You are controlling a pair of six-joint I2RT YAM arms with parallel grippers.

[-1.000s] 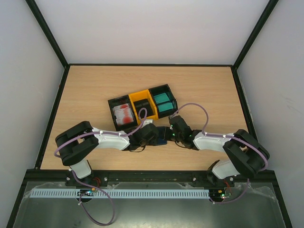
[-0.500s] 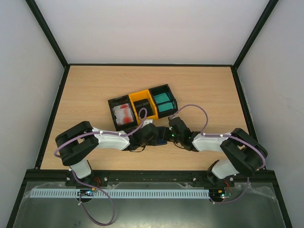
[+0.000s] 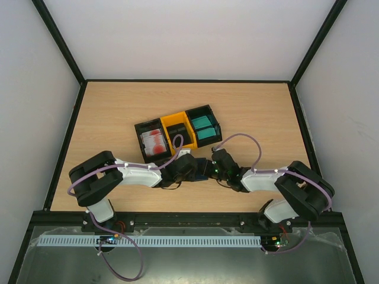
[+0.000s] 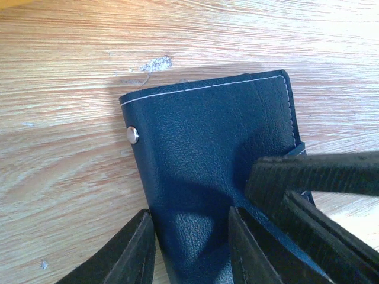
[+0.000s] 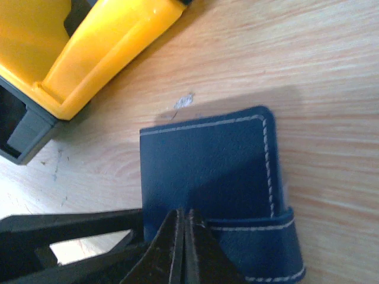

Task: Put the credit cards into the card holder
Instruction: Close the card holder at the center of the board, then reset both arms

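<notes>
The navy card holder [image 4: 207, 154] lies folded on the wood table, just in front of the bins. It also shows in the right wrist view [image 5: 204, 165] and as a sliver in the top view [image 3: 204, 170]. My left gripper [image 4: 189, 248] straddles its near end, one finger at its left edge, the leather bowed between the fingers. My right gripper [image 5: 185, 236] is shut where the snap tab [image 5: 260, 236] meets it. White-and-red cards [image 3: 154, 141], dark cards [image 3: 180, 136] and teal cards [image 3: 204, 130] sit in the bins.
Three joined open-top bins, black [image 3: 142, 127], yellow [image 3: 175, 120] and black [image 3: 201, 110], stand mid-table just behind both grippers. The yellow bin's corner [image 5: 89, 53] is close above the right gripper. The two grippers nearly touch over the holder.
My right gripper has slid a little nearer and left, onto the card holder. The left arm and the bins have not moved.
</notes>
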